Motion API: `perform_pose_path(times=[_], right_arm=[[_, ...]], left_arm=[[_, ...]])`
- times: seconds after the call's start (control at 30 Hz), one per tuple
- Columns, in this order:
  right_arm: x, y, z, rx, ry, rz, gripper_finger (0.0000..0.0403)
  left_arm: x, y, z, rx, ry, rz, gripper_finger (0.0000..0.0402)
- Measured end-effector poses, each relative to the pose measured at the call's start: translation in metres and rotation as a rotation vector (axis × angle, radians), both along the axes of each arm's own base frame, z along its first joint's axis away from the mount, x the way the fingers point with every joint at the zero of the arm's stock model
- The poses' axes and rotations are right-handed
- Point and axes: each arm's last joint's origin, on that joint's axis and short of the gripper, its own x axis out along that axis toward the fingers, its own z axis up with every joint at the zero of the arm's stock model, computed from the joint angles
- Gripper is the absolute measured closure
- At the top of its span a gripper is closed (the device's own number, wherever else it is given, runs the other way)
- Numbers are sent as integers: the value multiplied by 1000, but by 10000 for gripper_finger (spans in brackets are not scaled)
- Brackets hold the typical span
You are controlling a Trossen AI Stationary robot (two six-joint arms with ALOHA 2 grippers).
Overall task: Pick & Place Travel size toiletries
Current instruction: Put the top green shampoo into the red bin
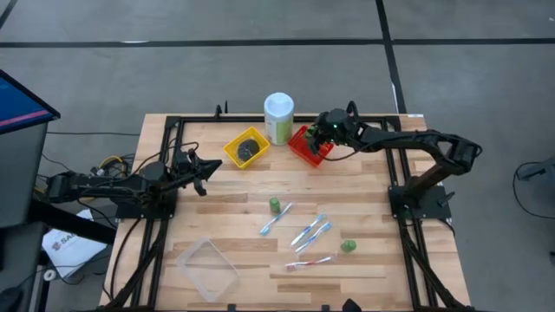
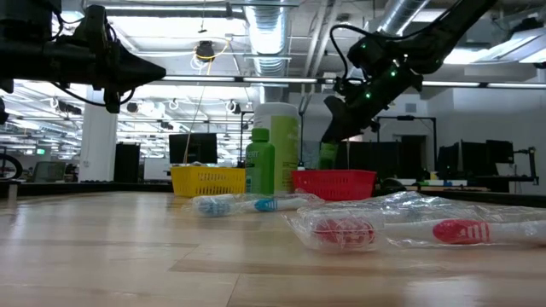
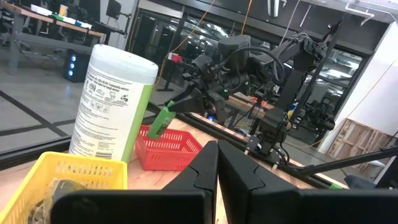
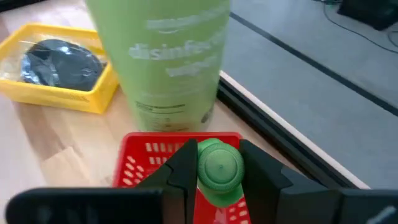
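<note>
My right gripper (image 1: 316, 139) hangs over the red basket (image 1: 302, 149) at the far edge, shut on a small green bottle (image 4: 219, 167). Two more green bottles (image 1: 274, 205) (image 1: 349, 246) stand on the table's middle among thin wrapped toothbrushes (image 1: 310, 232), blue and pink. A yellow basket (image 1: 245, 147) holds a dark round object (image 4: 62, 62). My left gripper (image 1: 205, 178) waits shut above the table's left side, touching nothing. My right gripper pinches the green bottle's sides (image 4: 200, 167) between its two fingers (image 4: 181, 168). The fingers slant down from the table's right, roughly in line with the bottle. The bottle (image 3: 163, 119) juts out tilted beyond the fingertips, lifted clear above the red basket (image 3: 168, 149).
A tall pale-green canister (image 1: 278, 117) with a white cap stands between the two baskets, close beside my right gripper. A clear plastic tray (image 1: 208, 267) lies near the front left. Black frame rails (image 1: 173, 121) run along the table's edges.
</note>
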Motion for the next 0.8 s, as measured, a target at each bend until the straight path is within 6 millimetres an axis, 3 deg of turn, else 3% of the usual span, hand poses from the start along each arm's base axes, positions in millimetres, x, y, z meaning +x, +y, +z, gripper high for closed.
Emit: perform_pose_path(times=[0.17,0.4,0.8], right_arm=[[6,3,-13,19,49,21,318],[18,7,-8,-31,77,22,318],[16,5,-9,-37,106,9,318]], left_arm=[[0,0,0,0,-1,0,395],[0,0,0,0,-1,0,395],[0,0,0,0,-1,0,395]])
